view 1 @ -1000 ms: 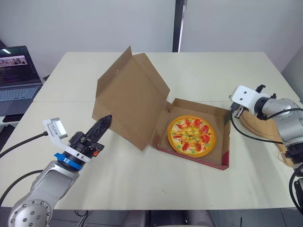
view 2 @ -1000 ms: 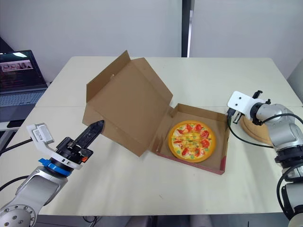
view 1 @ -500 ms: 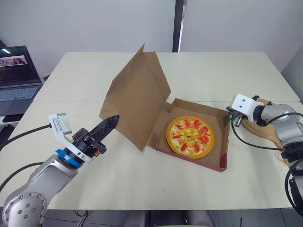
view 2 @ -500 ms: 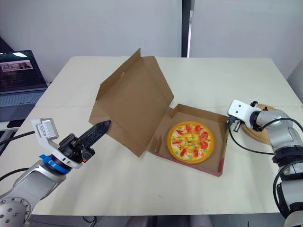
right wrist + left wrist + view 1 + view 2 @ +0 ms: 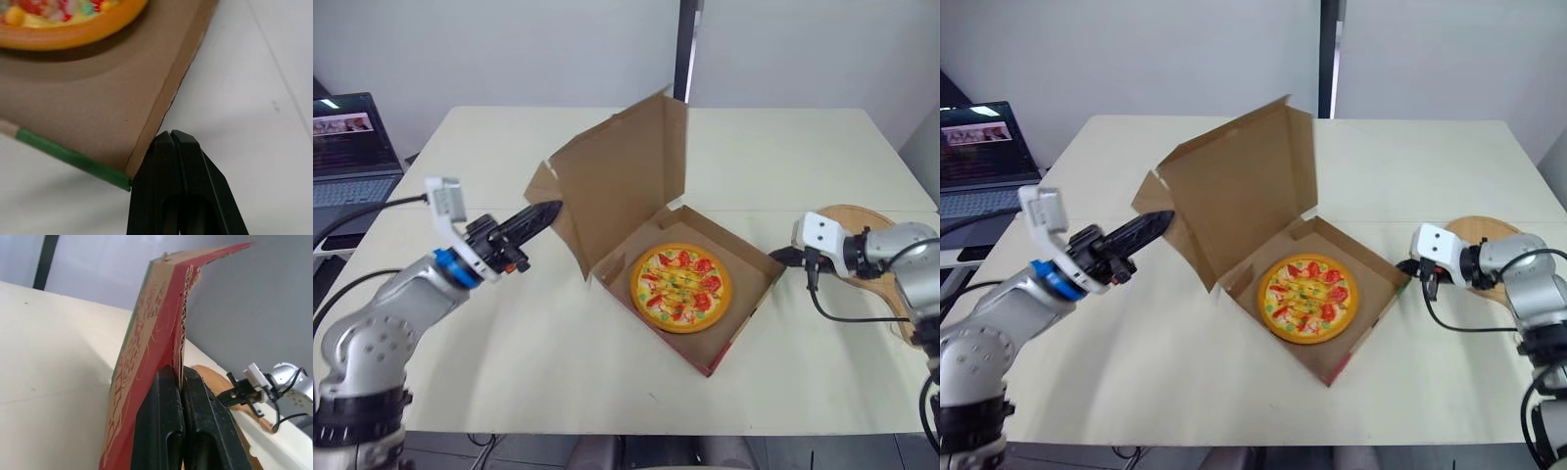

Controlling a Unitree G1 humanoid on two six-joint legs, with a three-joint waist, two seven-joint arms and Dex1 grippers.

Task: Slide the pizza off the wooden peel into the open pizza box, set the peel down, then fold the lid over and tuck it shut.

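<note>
Pizza (image 5: pixel 680 289) is sitting flat inside the open box (image 5: pixel 751 277), roughly in the middle of the desk (image 5: pixel 558 362). Head cam: the lid (image 5: pixel 626 181) stands up steeply along the box's far-left side, with the left jaws at its outer left edge. The peel (image 5: pixel 858 219) lies on the desk off to the right, behind the right arm and apart from the box. A laptop (image 5: pixel 347 157) sits past the desk's left side.

Left wrist cam: left jaws clamped tight on the lid's cardboard edge.

Right wrist cam: right jaws pressed together with nothing in them, tips right up against the box's corner wall, pizza just beyond.
</note>
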